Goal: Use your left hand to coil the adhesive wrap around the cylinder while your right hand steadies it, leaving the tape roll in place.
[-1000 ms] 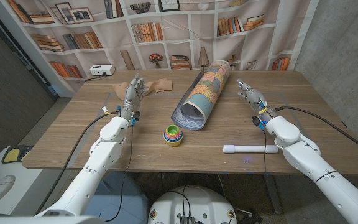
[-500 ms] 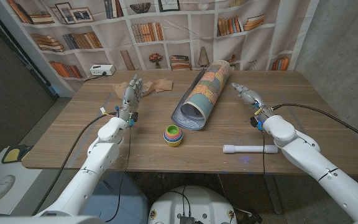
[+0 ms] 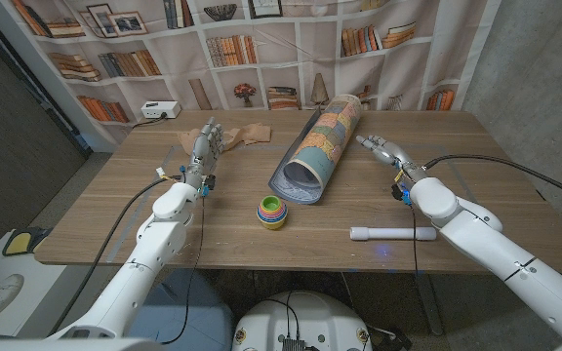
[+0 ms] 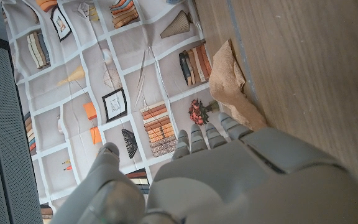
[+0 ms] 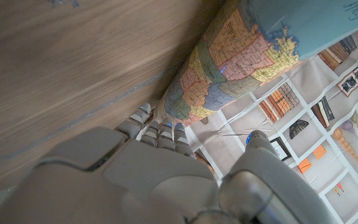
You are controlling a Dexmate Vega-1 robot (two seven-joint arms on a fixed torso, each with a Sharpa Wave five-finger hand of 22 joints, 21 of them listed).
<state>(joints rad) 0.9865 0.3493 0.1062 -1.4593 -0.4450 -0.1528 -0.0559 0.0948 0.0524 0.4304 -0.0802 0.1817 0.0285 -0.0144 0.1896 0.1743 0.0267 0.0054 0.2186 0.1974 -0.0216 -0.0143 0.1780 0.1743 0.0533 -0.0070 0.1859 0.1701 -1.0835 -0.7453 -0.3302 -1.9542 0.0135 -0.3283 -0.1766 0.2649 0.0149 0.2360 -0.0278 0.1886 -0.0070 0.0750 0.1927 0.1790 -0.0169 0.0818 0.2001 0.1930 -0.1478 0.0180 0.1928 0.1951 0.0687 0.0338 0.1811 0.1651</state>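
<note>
We judge the main risk is our right hand (image 3: pixel 382 149) nudging the map-printed cylinder (image 3: pixel 318 146) into a roll across the bench (image 3: pixel 476 195) before bracing it. That hand reaches toward it, fingers apart, holding nothing. Our left hand (image 3: pixel 206 148) stands open, well apart, near tan wrap (image 3: pixel 246 133) farther back.
</note>
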